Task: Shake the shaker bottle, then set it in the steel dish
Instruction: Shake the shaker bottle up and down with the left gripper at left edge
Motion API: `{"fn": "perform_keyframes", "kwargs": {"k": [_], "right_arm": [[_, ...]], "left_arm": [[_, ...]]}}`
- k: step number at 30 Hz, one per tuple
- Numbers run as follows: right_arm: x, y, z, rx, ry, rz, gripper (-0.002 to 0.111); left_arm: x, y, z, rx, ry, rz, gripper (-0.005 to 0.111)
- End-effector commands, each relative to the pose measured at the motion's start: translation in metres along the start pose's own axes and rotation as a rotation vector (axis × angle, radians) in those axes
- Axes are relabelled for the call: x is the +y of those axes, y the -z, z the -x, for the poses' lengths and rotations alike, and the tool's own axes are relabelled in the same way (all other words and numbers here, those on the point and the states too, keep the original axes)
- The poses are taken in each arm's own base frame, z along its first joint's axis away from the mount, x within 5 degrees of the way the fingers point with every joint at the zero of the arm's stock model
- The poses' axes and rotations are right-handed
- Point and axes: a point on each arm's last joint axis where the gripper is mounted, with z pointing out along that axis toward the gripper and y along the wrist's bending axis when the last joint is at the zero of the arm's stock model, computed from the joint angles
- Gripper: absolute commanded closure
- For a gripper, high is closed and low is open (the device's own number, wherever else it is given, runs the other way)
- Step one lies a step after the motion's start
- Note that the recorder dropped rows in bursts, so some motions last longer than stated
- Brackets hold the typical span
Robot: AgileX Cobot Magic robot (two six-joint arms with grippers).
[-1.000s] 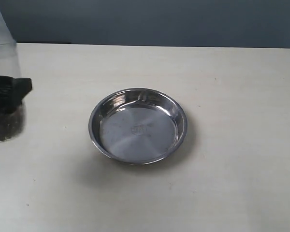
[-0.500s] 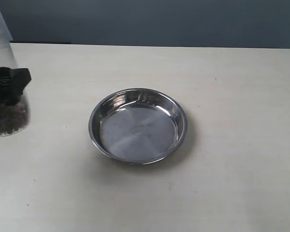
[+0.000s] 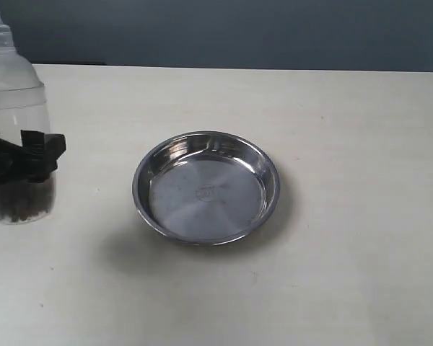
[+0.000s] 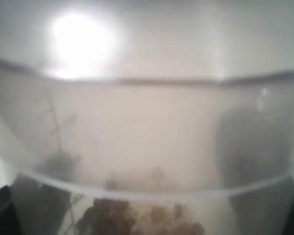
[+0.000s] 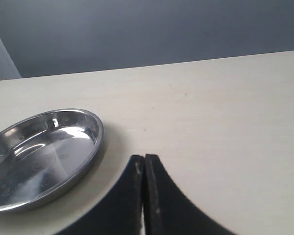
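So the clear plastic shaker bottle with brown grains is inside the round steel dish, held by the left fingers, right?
No: the exterior view shows the clear plastic shaker bottle left of the round steel dish, apart from it. The left fingers do hold it.

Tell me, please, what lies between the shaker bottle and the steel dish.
Nothing but bare table separates the bottle from the dish, per the exterior view.

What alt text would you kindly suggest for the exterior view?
At the picture's left edge, a black claw grips a clear bottle holding dark grains. An empty steel dish sits apart from it on the pale table.
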Motion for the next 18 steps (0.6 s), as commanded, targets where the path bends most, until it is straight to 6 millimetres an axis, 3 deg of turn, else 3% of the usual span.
{"fn": "perform_keyframes", "kwargs": {"k": [1,2,4,5,6,7,8,9,10,11,12,13,15,16,18], "right_arm": [[0.000,0.000,0.001,-0.012,0.004,0.001,0.109],[0.000,0.000,0.001,-0.012,0.004,0.001,0.109],[0.000,0.000,0.001,-0.012,0.004,0.001,0.109],[0.000,0.000,0.001,-0.012,0.004,0.001,0.109],[0.000,0.000,0.001,-0.012,0.004,0.001,0.109],[0.000,0.000,0.001,-0.012,0.004,0.001,0.109],[0.000,0.000,0.001,-0.012,0.004,0.001,0.109],[0.000,0.000,0.001,-0.012,0.004,0.001,0.109],[0.000,0.000,0.001,-0.012,0.004,0.001,0.109],[0.000,0.000,0.001,-0.012,0.004,0.001,0.109],[0.000,0.000,0.001,-0.012,0.004,0.001,0.109],[0.000,0.000,0.001,-0.012,0.004,0.001,0.109],[0.000,0.000,0.001,-0.012,0.004,0.001,0.109],[0.000,0.000,0.001,-0.012,0.004,0.001,0.109],[0.000,0.000,0.001,-0.012,0.004,0.001,0.109]], "left_arm": [[-0.017,0.045,0.094,-0.444,-0.105,-0.056,0.106],[-0.020,0.060,0.109,-0.505,-0.149,-0.068,0.106],[-0.021,0.066,0.108,-0.470,-0.173,-0.082,0.106],[-0.019,0.055,0.094,-0.384,-0.180,-0.076,0.106],[-0.008,0.026,0.056,-0.217,-0.110,-0.042,0.106],[-0.003,0.014,0.041,-0.169,-0.012,-0.018,0.106],[-0.006,0.015,0.047,-0.200,0.069,-0.031,0.106],[-0.012,0.028,0.066,-0.280,0.035,-0.065,0.106],[-0.023,0.064,0.104,-0.474,-0.128,-0.108,0.106],[-0.027,0.086,0.115,-0.536,-0.248,-0.111,0.106],[-0.023,0.081,0.105,-0.476,-0.265,-0.095,0.106],[-0.012,0.058,0.074,-0.308,-0.229,-0.059,0.106],[0.004,0.027,0.031,-0.157,0.042,-0.009,0.106],[0.003,0.029,0.037,-0.186,0.067,-0.017,0.106],[-0.012,0.071,0.088,-0.437,-0.006,-0.089,0.106]]}}
